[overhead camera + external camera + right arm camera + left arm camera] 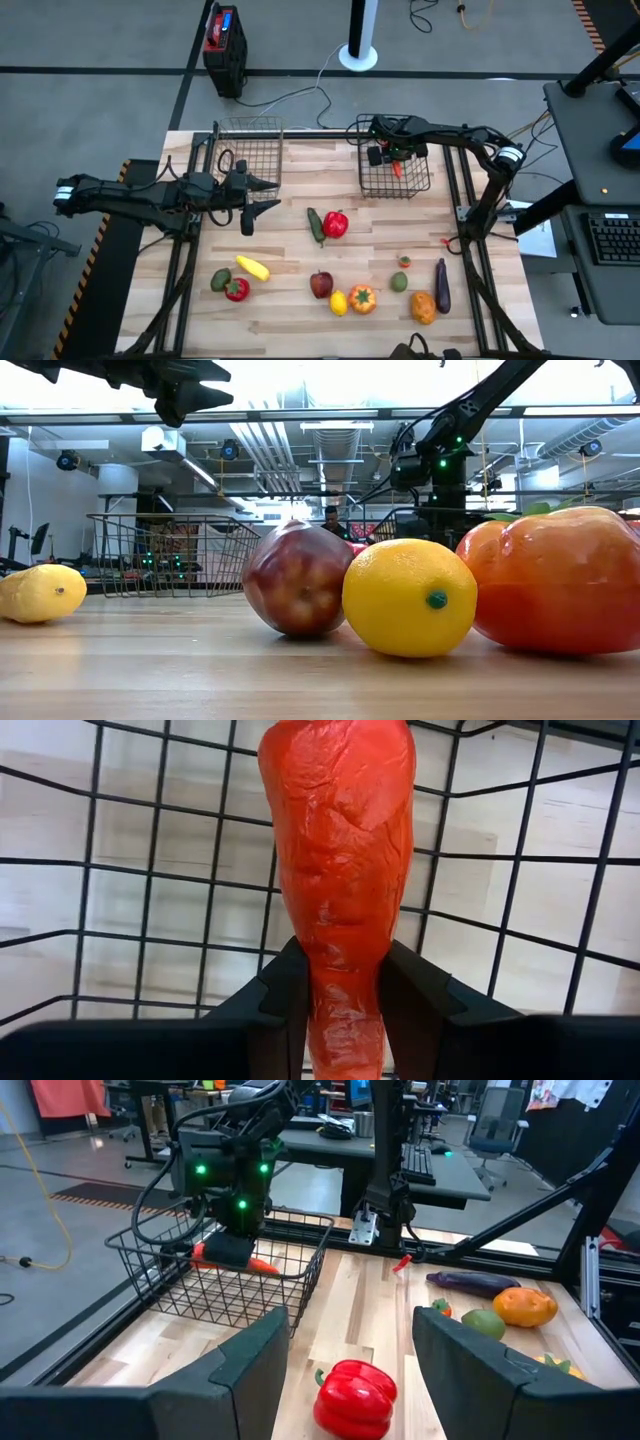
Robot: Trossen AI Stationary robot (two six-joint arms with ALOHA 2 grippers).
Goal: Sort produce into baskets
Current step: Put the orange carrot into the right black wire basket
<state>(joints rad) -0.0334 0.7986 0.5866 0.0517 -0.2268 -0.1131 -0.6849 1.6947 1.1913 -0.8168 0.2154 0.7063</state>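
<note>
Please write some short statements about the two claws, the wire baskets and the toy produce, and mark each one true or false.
1. The right claw is shut on an orange toy carrot. True.
2. That carrot hangs over the right dark wire-mesh basket. True.
3. The left claw holds the red toy bell pepper. False: it is open and empty, with the pepper on the table ahead.
4. The purple toy eggplant lies in the left wire-mesh basket. False: it lies on the table.

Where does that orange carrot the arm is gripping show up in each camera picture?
High view: carrot inside the right basket.
Low view: not visible.
Left wrist view: carrot under the right gripper, in the basket.
Right wrist view: carrot fills the centre.
Shared landmark: that wire basket.
</note>
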